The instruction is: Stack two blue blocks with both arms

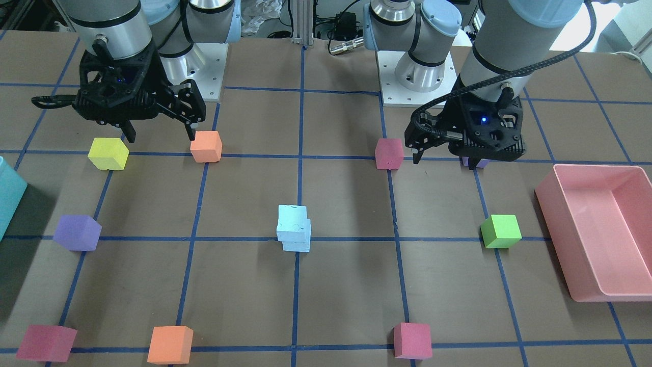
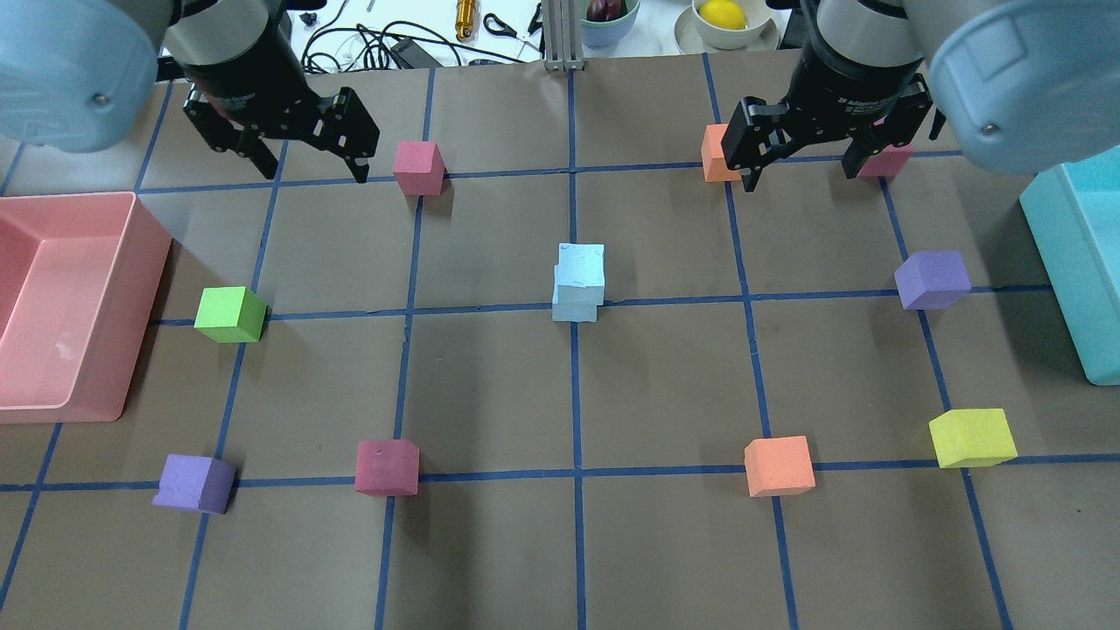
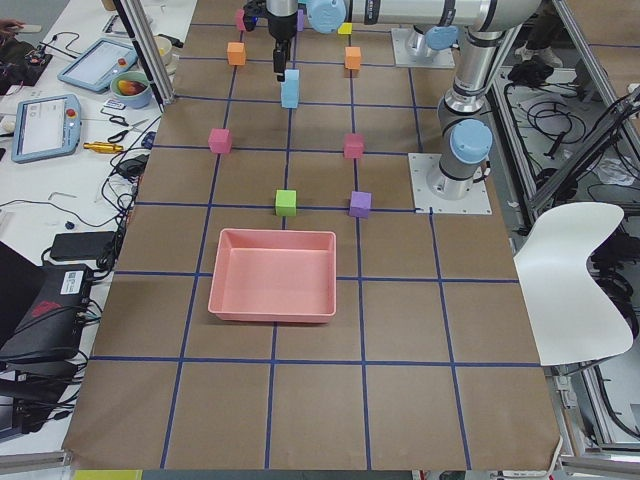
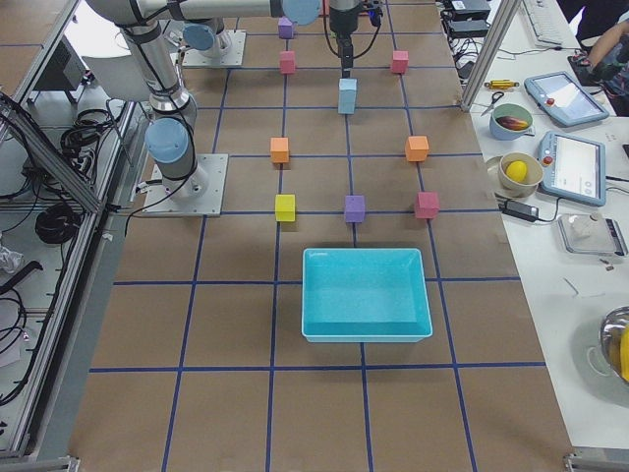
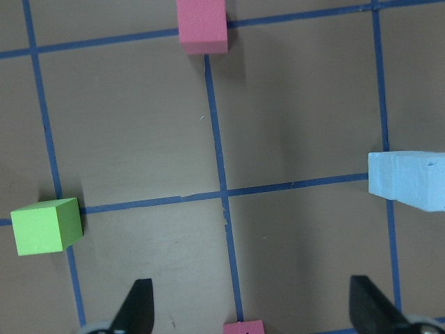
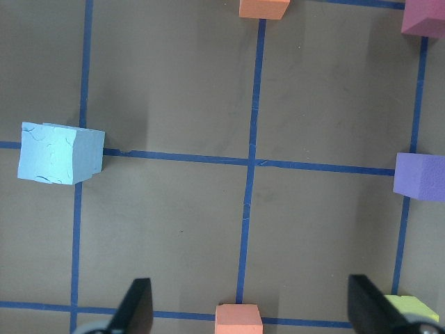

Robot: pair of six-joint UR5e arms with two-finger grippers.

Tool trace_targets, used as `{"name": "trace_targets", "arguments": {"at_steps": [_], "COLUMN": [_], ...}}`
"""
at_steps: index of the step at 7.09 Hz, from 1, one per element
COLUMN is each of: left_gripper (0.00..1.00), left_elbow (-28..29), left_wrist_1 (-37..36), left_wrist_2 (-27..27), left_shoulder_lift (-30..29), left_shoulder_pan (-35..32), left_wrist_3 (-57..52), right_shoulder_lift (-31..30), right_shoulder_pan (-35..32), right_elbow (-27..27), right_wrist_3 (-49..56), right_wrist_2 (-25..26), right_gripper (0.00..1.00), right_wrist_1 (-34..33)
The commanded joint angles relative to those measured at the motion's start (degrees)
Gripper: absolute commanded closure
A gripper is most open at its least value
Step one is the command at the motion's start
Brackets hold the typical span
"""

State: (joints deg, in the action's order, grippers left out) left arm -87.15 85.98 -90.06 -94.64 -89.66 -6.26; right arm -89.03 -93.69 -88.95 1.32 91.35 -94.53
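The two blue blocks stand stacked at the table's middle, the upper block [image 2: 580, 265] sitting slightly askew on the lower block [image 2: 575, 308]. The stack also shows in the front view [image 1: 294, 228], at the right edge of the left wrist view [image 5: 410, 179] and at the left of the right wrist view [image 6: 59, 153]. My left gripper [image 2: 311, 171] is open and empty, raised over the far left of the table, apart from the stack. My right gripper [image 2: 801, 175] is open and empty, raised over the far right.
A pink tray [image 2: 144, 289] stands at the left edge and a large teal box [image 2: 1076, 254] at the right. Scattered cubes surround the stack: green [image 2: 229, 314], purple [image 2: 933, 280], crimson [image 2: 418, 168], orange [image 2: 779, 466] and yellow [image 2: 971, 437].
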Motion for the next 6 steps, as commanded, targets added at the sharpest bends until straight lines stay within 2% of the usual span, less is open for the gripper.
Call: {"name": "trace_targets", "arguments": {"at_steps": [1,6], "left_gripper": [0.00,0.00], "left_elbow": [-2.85,-2.32], "left_wrist_1": [-3.79,-3.01], "left_wrist_2": [-0.03,0.23], "left_shoulder_lift": [2.44,3.85], "left_shoulder_pan": [2.37,2.48], "left_wrist_3": [-1.73,-0.25], "right_shoulder_lift": [0.00,0.00], "right_shoulder_pan": [0.00,-0.09], "right_elbow": [0.00,-0.09], "right_wrist_3": [0.00,0.00], "right_wrist_2": [-0.03,-0.12], "right_gripper": [0.00,0.00], "right_wrist_1": [-0.04,-0.13]}}
